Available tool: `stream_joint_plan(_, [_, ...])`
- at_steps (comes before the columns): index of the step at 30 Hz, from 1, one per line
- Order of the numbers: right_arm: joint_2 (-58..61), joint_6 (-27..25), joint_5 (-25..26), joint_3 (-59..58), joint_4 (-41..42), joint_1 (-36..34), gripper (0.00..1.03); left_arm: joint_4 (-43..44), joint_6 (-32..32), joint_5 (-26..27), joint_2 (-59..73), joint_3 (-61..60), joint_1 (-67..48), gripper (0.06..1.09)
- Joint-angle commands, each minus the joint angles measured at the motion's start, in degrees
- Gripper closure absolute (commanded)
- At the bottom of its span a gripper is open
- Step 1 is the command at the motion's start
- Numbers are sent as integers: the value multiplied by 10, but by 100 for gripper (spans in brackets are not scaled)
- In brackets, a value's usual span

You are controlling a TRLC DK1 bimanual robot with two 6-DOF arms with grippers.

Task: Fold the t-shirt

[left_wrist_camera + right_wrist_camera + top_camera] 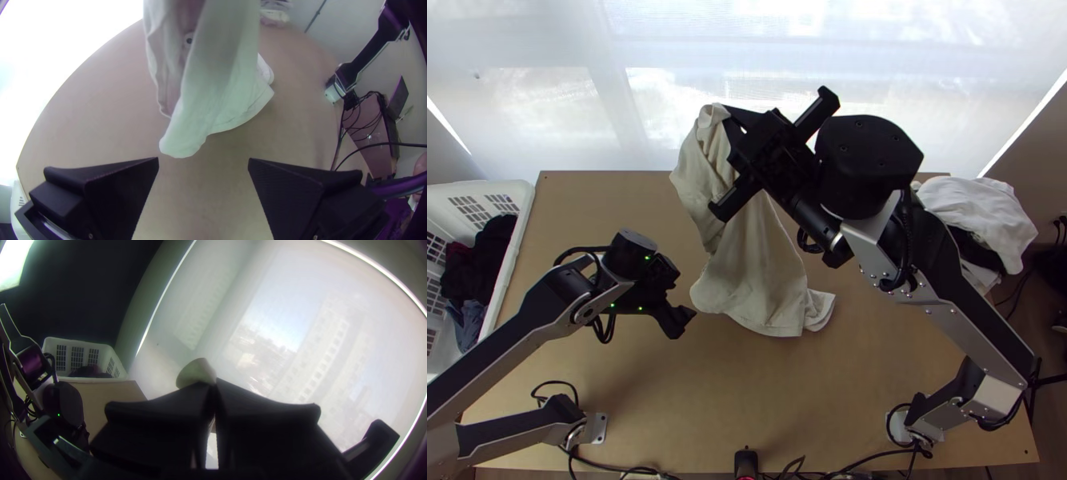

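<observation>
So I'd call this the opening-out stage, no real folding yet. My right gripper (215, 384) is closed up tight with a gathered bit of the t-shirt (755, 276) pinched at its tips, held up over the far side of the table (707, 392). The rest hangs down in loose, overlapping drapes, and the bottom looks like it's resting around the middle of the table, kinda rumpled. My left gripper (203, 160) is spread wide with nothing in it, fingers pointed at the cloth, and a droopy rounded end of the t-shirt is just past the tips. My guess is the next move is easing the left one in, closing on an edge or corner down there, then pulling the two grips apart so the thing opens up and can be laid flat. Tricky part imo: the layers overlap, so it'd be easy to grab a random mid-fabric pinch or two layers at once, and then it'd go down twisted. I honestly can't tell which part is the collar or a sleeve from here.
</observation>
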Motion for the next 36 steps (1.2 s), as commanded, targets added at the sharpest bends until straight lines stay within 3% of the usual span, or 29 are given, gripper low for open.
stream_joint_plan(1, [8, -3, 6, 2, 0, 1, 100, 50, 24, -25, 36, -14, -55, 11])
stream_joint_plan(6, [7, -12, 16, 6, -1, -1, 100, 107, 41, -70, 64, -30, -70, 11])
stream_joint_plan(24, [-4, -14, 25, 5, -20, -22, 100, 214, 60, -89, 115, -70, -29, 13])
stream_joint_plan(27, [-4, -15, 26, 5, -20, -22, 100, 215, 62, -85, 130, -68, -42, 30])
stream_joint_plan(30, [-4, -15, 26, 5, -20, -24, 100, 213, 71, -78, 141, -63, -53, 70])
stream_joint_plan(32, [-5, -15, 27, 5, -22, -26, 100, 214, 75, -77, 139, -61, -55, 82])
stream_joint_plan(33, [-6, -14, 26, 4, -23, -28, 100, 214, 75, -74, 139, -60, -55, 98])
stream_joint_plan(34, [-7, -14, 27, 4, -24, -29, 100, 211, 79, -75, 139, -58, -53, 105])
stream_joint_plan(36, [-8, -14, 26, 3, -25, -31, 100, 203, 76, -74, 134, -58, -46, 105])
